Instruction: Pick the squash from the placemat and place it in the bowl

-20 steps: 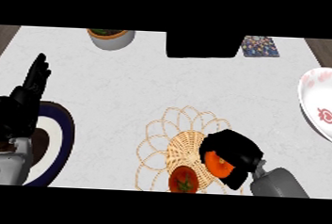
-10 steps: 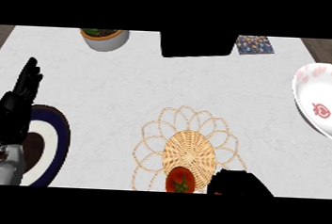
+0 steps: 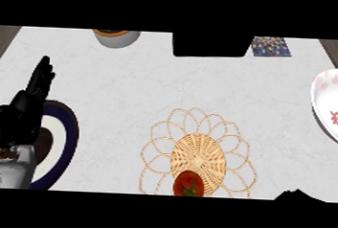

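The tomato (image 3: 188,184), red-orange with a green stem, lies on the near edge of the woven straw placemat (image 3: 198,155), at the view's lower border. The white bowl (image 3: 332,111) with red markings sits at the right edge, well apart from the tomato. Only a dark sliver of my right hand (image 3: 297,195) shows at the bottom right, with the squash in its grip, out of view. My left hand (image 3: 25,110) rests open with fingers up at the far left, over the rim of a plate.
A dark-blue-rimmed plate (image 3: 66,145) lies under my left forearm. At the back stand a grey pot (image 3: 117,37), a black block (image 3: 209,45) and a patterned item (image 3: 271,46). White counter lies between the placemat and the bowl.
My right hand, which was curled over the squash a second ago, has pulled back down and nearly out of view. The tomato stays on the placemat. The left hand has barely moved.
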### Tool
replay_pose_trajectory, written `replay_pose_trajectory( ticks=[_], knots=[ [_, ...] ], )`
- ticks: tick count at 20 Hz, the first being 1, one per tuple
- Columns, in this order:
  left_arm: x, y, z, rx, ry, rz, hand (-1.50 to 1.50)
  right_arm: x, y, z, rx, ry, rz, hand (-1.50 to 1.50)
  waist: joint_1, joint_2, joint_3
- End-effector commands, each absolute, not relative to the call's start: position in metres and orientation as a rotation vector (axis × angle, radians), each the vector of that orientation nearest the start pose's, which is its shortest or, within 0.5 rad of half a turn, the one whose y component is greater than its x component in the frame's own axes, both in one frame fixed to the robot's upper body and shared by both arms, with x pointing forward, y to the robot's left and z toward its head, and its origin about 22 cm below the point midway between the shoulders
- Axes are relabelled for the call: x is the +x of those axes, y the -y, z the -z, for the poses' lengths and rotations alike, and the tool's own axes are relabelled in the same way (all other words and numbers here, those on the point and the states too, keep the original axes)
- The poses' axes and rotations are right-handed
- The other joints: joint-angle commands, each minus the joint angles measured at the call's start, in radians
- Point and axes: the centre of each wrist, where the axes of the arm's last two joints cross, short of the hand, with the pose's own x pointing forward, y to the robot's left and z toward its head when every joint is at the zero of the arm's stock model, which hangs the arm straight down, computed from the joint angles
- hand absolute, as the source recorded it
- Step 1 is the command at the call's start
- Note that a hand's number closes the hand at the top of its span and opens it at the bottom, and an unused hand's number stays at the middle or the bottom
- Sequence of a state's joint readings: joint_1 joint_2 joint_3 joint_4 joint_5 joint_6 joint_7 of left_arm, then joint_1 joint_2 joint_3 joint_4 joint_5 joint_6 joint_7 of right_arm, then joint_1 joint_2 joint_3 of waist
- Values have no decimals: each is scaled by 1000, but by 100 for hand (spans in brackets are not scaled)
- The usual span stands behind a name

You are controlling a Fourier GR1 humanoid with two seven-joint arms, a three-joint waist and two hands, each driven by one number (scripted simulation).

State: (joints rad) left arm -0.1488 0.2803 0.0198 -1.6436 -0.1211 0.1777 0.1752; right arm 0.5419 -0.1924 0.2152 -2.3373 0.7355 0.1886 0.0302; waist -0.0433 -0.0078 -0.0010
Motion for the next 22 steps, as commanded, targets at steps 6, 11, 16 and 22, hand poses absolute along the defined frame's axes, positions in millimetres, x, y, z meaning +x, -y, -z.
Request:
replay_pose_trajectory(
  ticks=[6,11,16,22],
  knots=[
    [282,-263,-86,406,1643,158,0,118,285,-131,-691,1684,-491,150,34,8,2],
    [274,-272,-71,395,1647,155,0,161,351,-134,-786,1705,-366,150,49,9,2],
    [294,-272,-105,373,1660,176,0,202,401,-134,-870,1715,-336,150,54,10,2],
    [286,-263,-81,389,1652,176,0,233,465,-119,-1064,1653,-406,150,63,14,3]
  ],
)
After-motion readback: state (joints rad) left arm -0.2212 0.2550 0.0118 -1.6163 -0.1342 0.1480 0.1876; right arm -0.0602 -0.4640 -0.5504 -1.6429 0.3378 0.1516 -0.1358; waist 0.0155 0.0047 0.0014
